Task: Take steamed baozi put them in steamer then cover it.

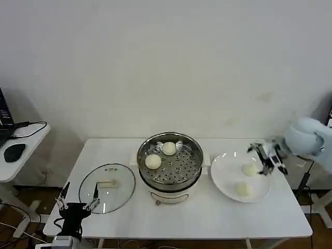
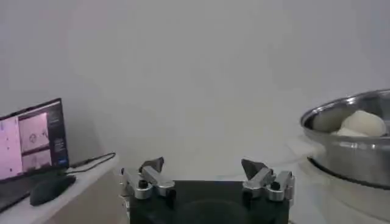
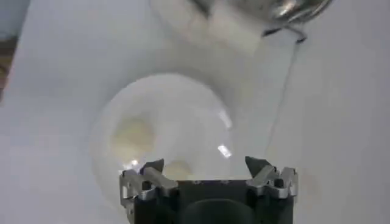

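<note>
Over the white plate (image 1: 224,179), spread right hand (image 1: 265,157) high above a steamed baozi (image 1: 250,169), left hand (image 1: 78,203) spread, parked.

The left gripper (image 1: 78,199) is held high at the near left, its two fingers spread wide and pointing away from the body, nothing between them. The right arm reaches in from the far right, wrist bent inward, and the right gripper (image 1: 266,158) hangs with its fingers parted and nothing between them.
</note>
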Tool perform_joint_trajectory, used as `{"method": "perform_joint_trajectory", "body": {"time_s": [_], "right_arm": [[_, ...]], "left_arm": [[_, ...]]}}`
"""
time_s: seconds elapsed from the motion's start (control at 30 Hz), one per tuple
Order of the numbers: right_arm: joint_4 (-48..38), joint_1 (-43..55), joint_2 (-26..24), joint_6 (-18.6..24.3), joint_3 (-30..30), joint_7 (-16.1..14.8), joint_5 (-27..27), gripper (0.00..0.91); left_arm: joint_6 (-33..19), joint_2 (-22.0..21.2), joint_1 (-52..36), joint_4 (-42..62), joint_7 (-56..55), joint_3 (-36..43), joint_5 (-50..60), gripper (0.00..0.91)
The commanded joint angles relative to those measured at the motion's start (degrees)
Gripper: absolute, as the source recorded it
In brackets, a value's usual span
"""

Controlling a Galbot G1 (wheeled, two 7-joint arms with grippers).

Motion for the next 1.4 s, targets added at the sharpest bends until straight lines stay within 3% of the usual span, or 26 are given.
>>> {"method": "perform_joint_trajectory", "body": {"time_s": [0.03,0.37,0.77,1.1,1.27,1.4], "right_arm": [[0.0,-22.4,-6.0,4.5,14.6,-0.9,-6.5,0.907],[-7.7,-23.3,3.0,3.6,15.3,-0.7,-5.0,0.907],[-16.8,-24.9,9.3,3.4,15.7,-0.6,-4.8,0.907],[-18.7,-25.3,13.4,2.3,15.9,-0.6,-4.0,0.907],[-19.4,-25.4,14.4,1.7,15.6,-0.9,-3.9,0.867],[-19.9,-25.8,14.7,1.4,15.8,-1.0,-4.1,0.746]], "left_arm": [[-0.3,0.0,0.9,0.6,0.1,0.4,1.2,0.907],[-0.5,-0.8,2.0,0.7,0.0,-0.3,1.7,0.907],[-0.6,-1.0,2.1,0.9,0.0,-1.0,1.7,0.907],[-0.6,-1.1,1.8,1.5,0.0,-1.3,1.5,0.907],[-0.6,-1.1,1.5,1.5,0.0,-1.5,1.4,0.907],[-0.6,-1.2,1.5,1.7,-0.1,-1.5,1.4,0.907]]}}
